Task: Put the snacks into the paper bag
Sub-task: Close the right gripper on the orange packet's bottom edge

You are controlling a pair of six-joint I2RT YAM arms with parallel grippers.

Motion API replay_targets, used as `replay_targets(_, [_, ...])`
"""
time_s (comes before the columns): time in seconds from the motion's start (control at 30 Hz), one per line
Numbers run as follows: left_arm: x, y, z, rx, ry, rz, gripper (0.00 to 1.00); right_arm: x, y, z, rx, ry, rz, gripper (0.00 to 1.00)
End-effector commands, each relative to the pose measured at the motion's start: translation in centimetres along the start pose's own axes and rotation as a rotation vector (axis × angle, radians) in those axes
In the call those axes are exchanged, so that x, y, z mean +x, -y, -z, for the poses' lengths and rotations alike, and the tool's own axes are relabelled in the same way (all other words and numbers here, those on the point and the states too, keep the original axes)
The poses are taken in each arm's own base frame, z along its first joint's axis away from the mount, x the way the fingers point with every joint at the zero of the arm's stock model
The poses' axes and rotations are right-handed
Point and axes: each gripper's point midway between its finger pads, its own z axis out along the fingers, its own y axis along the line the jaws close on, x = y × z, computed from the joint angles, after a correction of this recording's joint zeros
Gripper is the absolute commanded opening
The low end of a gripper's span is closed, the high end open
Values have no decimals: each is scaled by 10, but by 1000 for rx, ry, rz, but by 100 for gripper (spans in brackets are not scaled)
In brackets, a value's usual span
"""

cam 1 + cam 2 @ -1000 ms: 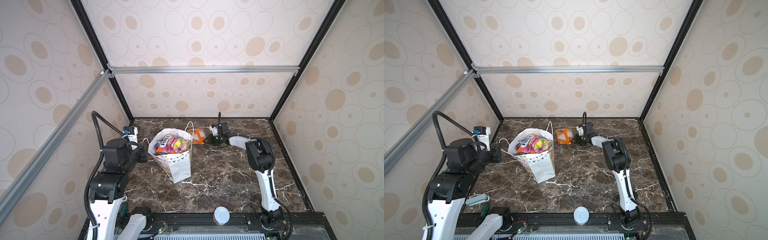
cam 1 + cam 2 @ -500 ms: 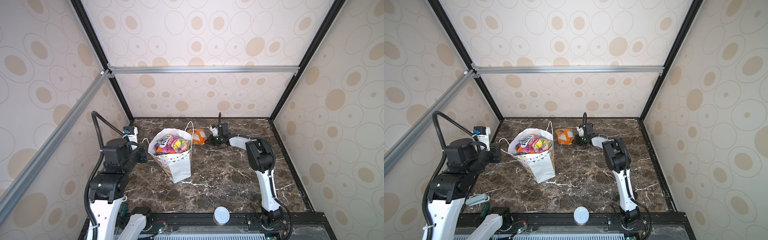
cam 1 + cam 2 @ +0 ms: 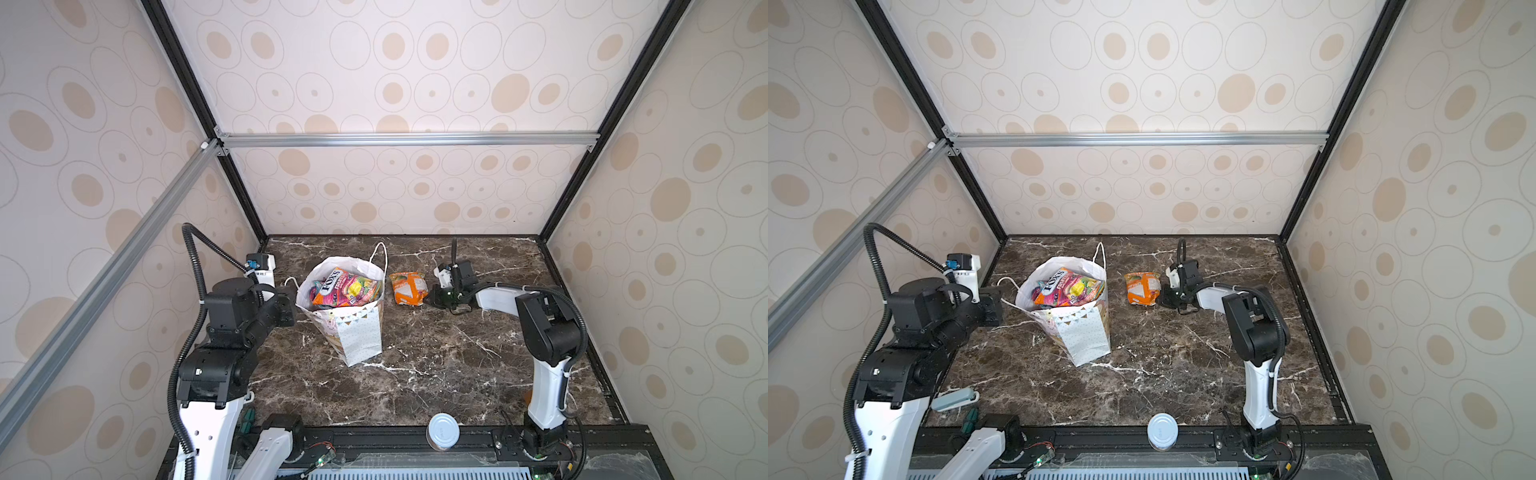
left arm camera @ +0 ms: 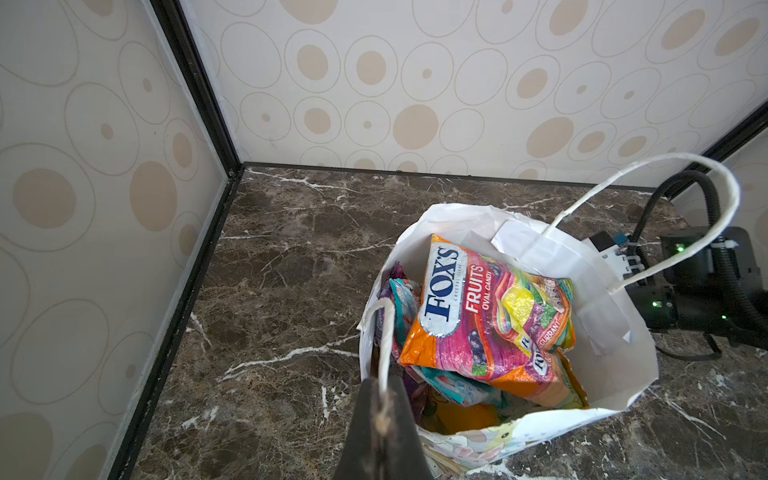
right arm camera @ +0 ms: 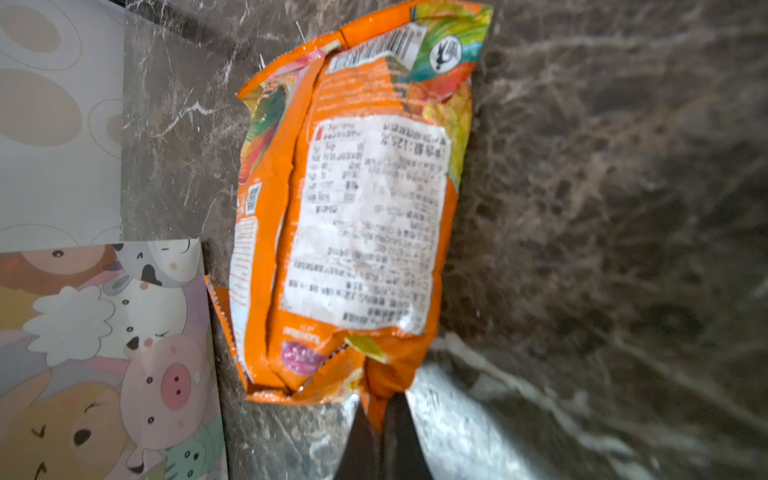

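The white paper bag (image 3: pixel 357 332) (image 3: pixel 1084 336) stands left of centre, tilted, with several snacks inside; a pink and orange FOX'S packet (image 3: pixel 345 286) (image 4: pixel 478 316) lies on top. My left gripper (image 3: pixel 293 301) (image 4: pixel 384 384) is shut on the bag's near cord handle (image 4: pixel 386 332). One orange snack packet (image 3: pixel 409 287) (image 3: pixel 1142 287) (image 5: pixel 353 208) lies label side up on the table just right of the bag. My right gripper (image 3: pixel 432 297) (image 5: pixel 382 409) is low on the table and shut on that packet's near corner.
A silver-lidded can (image 3: pixel 444 430) (image 3: pixel 1162 430) stands on the front rail. A grey-teal tool (image 3: pixel 953 399) lies at the front left. The bag's far handle (image 3: pixel 380 253) sticks up. Its cartoon-printed side (image 5: pixel 104 353) is right beside the orange packet. Walls enclose the table on three sides.
My right gripper has closed on the orange packet's corner. The left arm and the bag have not moved.
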Motion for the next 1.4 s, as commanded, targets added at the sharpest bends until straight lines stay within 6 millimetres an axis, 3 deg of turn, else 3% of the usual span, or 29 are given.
replay_targets(0.0, [-20, -3, 12, -21, 88, -26, 0, 7, -1, 12, -4, 12, -3, 12])
replay_targets(0.07, [-20, -2, 12, -16, 86, -23, 0, 13, 1, 22, 22, 13, 16, 32])
replay_targets(0.17, [-22, -1, 12, -11, 89, -22, 0, 17, 5, 37, 80, 9, 61, 47])
replay_targets(0.4, [-23, 0, 9, -3, 82, -24, 0, 16, 0, 47, 97, -32, 186, 66])
replay_targets(0.57, [-25, 1, 9, -2, 86, -24, 0, 5, -15, 32, 10, -59, 249, 71])
replay_targets(0.8, [-27, 1, 12, -5, 86, -27, 0, -3, -2, 11, 24, -118, 275, 72])
replay_targets(1.37, [-30, 2, 12, 1, 91, -24, 0, 1, 1, -9, -32, -157, 275, 69])
